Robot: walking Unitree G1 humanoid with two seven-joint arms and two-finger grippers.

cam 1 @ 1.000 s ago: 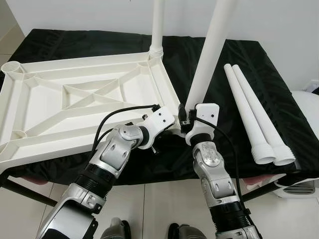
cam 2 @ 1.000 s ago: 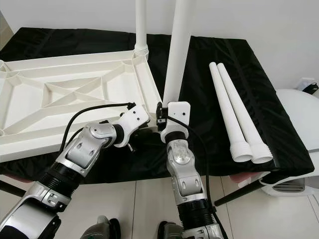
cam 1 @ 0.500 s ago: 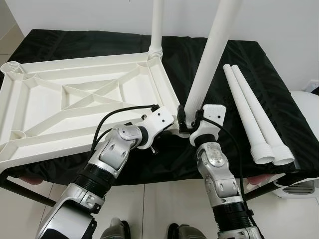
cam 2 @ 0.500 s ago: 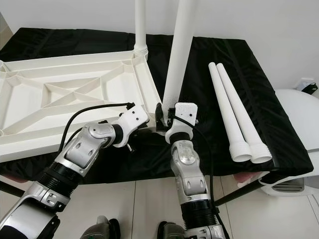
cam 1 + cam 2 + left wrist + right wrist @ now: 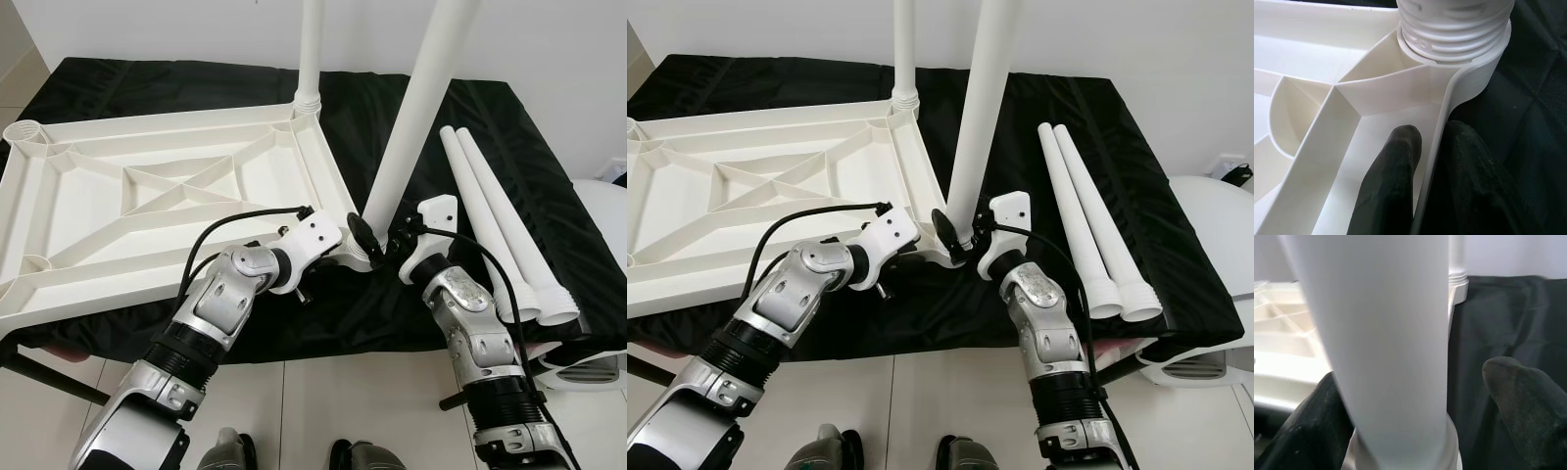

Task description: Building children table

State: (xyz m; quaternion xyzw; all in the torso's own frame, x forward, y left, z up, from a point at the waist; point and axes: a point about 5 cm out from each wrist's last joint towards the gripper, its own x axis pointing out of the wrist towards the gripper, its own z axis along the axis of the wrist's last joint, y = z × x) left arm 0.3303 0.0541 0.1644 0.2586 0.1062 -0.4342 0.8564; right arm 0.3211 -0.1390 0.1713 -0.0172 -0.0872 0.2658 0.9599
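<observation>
I am building a child's table on a counter (image 5: pixel 245 73) draped in black cloth. The white plastic tabletop (image 5: pixel 147 196) is lying upside down, ribs showing, toward the counter's left half, so its corner sockets face upward to take legs. My left end effector (image 5: pixel 1422 161) is pinching the tabletop's rim near its front right corner, one finger inside the wall and one outside, which I judge is to keep the top from shifting. A white leg (image 5: pixel 411 127) is standing in that front right corner socket, its threaded base visible in the left wrist view. My right end effector (image 5: pixel 377 240) is sitting around the foot of this leg with its fingers spread on either side, loosened and not clamping, probably to take a fresh hold for turning. Another leg (image 5: pixel 310 49) is already upright in the back right corner socket. Two spare legs (image 5: pixel 495 225) are lying side by side near the counter's right edge, within reach. A white wall is rising behind the counter, and pale floor tiles are lying below its front edge.
</observation>
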